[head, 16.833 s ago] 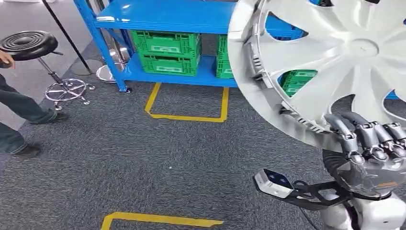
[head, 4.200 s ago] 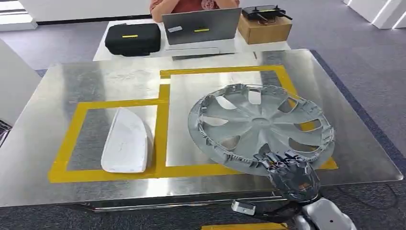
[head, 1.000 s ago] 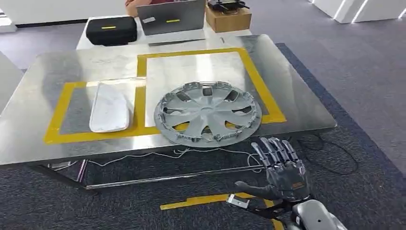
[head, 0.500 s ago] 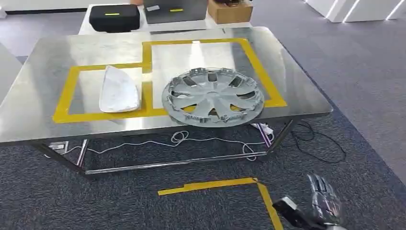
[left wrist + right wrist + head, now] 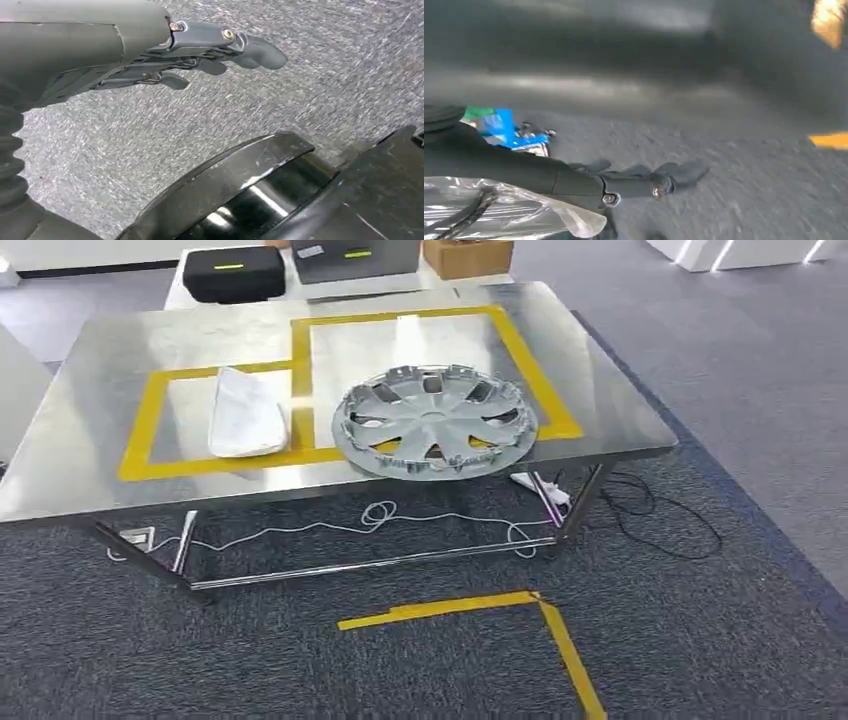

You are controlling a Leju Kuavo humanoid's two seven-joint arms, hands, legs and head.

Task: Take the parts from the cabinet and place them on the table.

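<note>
Head view: we see the wheel cover point(image 5: 435, 420) lying flat on the steel surface point(image 5: 610, 420), partly over the yellow tape point(image 5: 145, 430).
White part point(image 5: 246, 412): beside it, apart.
Left hand point(image 5: 200, 55): fingers point(image 5: 260, 52) extended, holding nothing, above carpet point(image 5: 325, 75).
Right hand point(image 5: 644, 180): fingers point(image 5: 684, 172) apart, empty, blurred.

A brushed, reflective steel tabletop point(image 5: 90, 480) is seen across the upper half of the head view, marked with glossy yellow tape point(image 5: 140, 445). At its centre a silver-grey plastic wheel cover point(image 5: 434, 421) with a satin sheen is laid; to its left, a matt white moulded part point(image 5: 245, 414). The floor is covered by rough, dark grey carpet point(image 5: 700, 640). At the top, a matt black fabric case point(image 5: 228, 272) and a brown cardboard box point(image 5: 467, 256) are visible.
</note>
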